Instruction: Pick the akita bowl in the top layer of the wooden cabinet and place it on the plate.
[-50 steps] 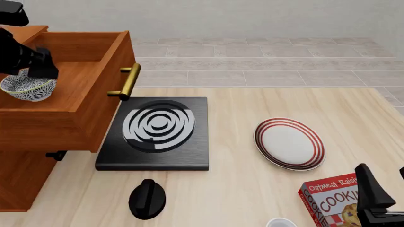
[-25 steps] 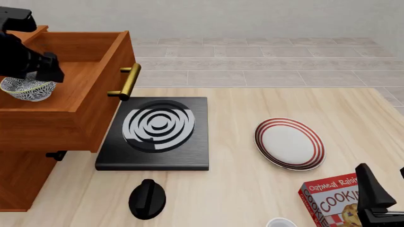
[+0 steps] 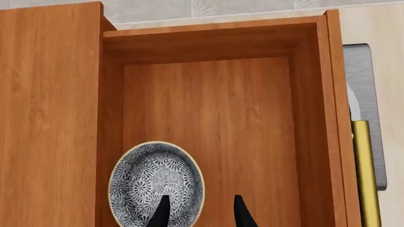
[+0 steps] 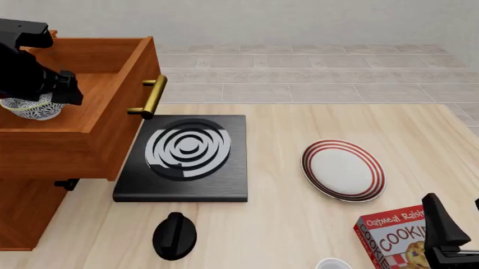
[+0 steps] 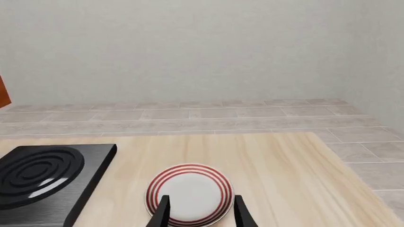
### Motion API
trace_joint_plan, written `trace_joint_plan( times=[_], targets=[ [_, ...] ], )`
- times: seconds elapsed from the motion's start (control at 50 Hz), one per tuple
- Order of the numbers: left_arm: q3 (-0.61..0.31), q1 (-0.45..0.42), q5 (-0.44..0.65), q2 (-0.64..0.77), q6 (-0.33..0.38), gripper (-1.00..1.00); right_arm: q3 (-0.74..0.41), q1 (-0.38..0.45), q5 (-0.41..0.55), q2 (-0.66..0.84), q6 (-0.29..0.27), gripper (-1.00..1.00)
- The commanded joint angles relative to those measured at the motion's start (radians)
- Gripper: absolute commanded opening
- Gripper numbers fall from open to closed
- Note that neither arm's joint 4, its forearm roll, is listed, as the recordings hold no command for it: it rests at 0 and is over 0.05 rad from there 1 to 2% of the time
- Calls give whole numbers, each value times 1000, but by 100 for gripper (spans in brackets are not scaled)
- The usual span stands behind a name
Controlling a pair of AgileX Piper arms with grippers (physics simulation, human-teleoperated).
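Progress: early. The big reddish-brown wooden cabinet (image 4: 45, 185) is sitting at the bench's left edge with its top layer (image 4: 90, 126), the brass-handled upper drawer, already pulled out. The small black-and-white speckled akita bowl (image 3: 156, 183) is lying inside that drawer against one side wall, not yet lifted.

The left gripper (image 3: 198, 215) is hovering over the bowl, jaws parted and straddling its rim: one finger over the bowl's inside, the other outside. Nothing is gripped, as far as I can judge. Remaining: closing on the rim, lifting out, carrying across, setting down.

The round white plate with red rings (image 4: 344, 170) is waiting bare, well right of the cabinet. The right gripper (image 5: 198, 213) is idling near the bench's front right corner, jaws open and empty, looking toward the plate.

The light wood bench (image 4: 284, 224) is also carrying a black square slab with white rings (image 4: 185, 158) between cabinet and plate, a cookie box (image 4: 393, 238) and a black knob-like object (image 4: 174, 235). Beyond it, grey tiled floor (image 4: 314, 73) and a plain pale wall (image 5: 189, 47).
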Motion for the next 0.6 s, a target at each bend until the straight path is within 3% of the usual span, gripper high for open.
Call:
trace_joint_plan(
  times=[0.02,0.6],
  targets=[
    [28,-6,-18,5,-3,100,1,-2,-1,0,2,100],
    [85,-13,-55,11,-13,100,0,-3,-1,0,4,100]
  ],
)
